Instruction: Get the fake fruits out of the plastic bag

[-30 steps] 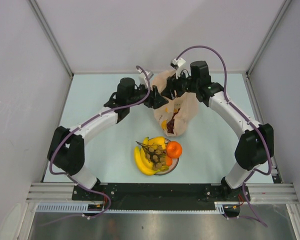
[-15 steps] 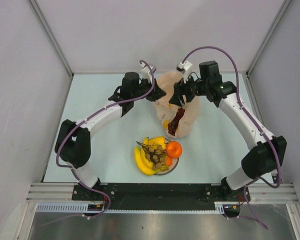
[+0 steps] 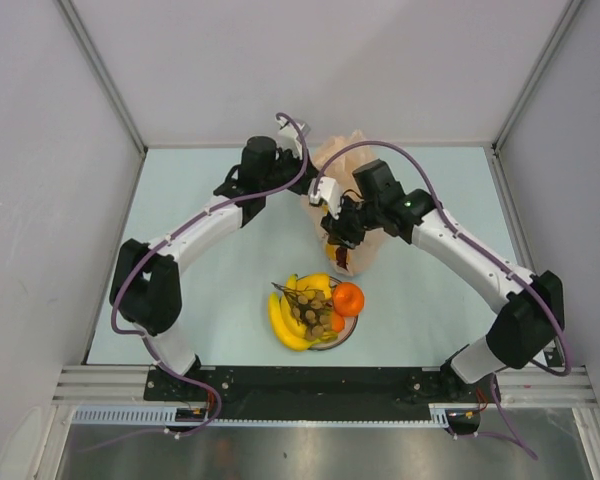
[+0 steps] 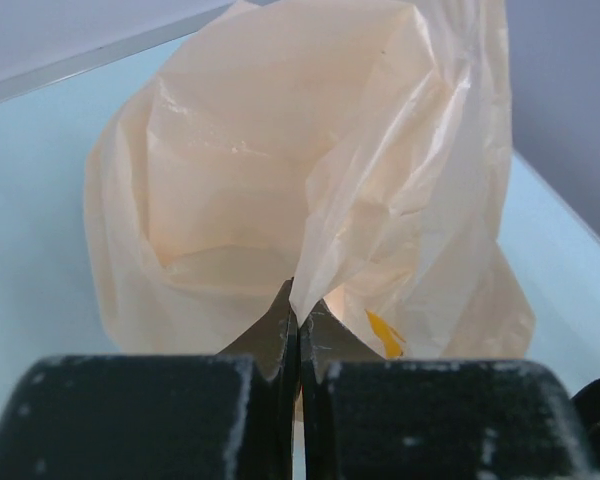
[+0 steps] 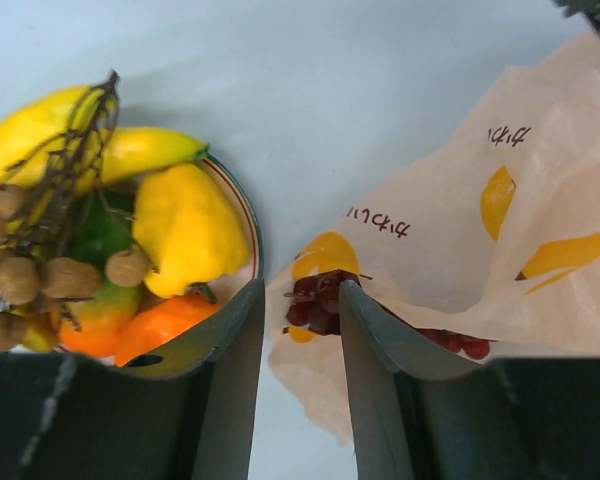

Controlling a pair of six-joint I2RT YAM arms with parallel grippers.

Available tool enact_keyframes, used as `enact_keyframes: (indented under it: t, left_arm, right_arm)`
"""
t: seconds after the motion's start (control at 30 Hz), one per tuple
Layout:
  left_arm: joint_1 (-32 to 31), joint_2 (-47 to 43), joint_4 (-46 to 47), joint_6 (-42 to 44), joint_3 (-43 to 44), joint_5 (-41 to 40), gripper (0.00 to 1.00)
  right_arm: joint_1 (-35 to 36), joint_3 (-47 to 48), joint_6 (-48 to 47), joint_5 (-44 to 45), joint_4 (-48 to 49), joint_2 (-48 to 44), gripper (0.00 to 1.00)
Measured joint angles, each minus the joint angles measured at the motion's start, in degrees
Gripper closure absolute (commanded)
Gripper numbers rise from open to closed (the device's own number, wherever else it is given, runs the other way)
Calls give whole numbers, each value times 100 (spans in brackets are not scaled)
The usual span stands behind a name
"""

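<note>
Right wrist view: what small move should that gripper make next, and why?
Probably ease the right gripper forward onto the dark grapes and close. Its jaws stand apart, holding nothing, and the grapes lie just beyond its fingertips at the mouth of the bag. The left gripper is pinched shut on the bag's film, so the bag should hold in place.

Table: pale blue-green top, matte, evenly lit.
Walls: plain light-grey panels closed the left, rear and right.
Posts: thin metal struts at the rear corners.
Rail: ribbed aluminium along the near edge.
</note>
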Motion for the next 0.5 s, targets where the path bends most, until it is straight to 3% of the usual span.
enact_keyframes:
  t: [0.2, 0.5]
  left_arm:
    - [4, -24, -168, 278, -63, -321, 100]
    - [44, -96, -295, 343, -365, -463, 100]
  right_arm:
    - [76, -37, -1099, 199, 35, 424, 63]
    - [131, -385, -2776, 179, -94, 603, 49]
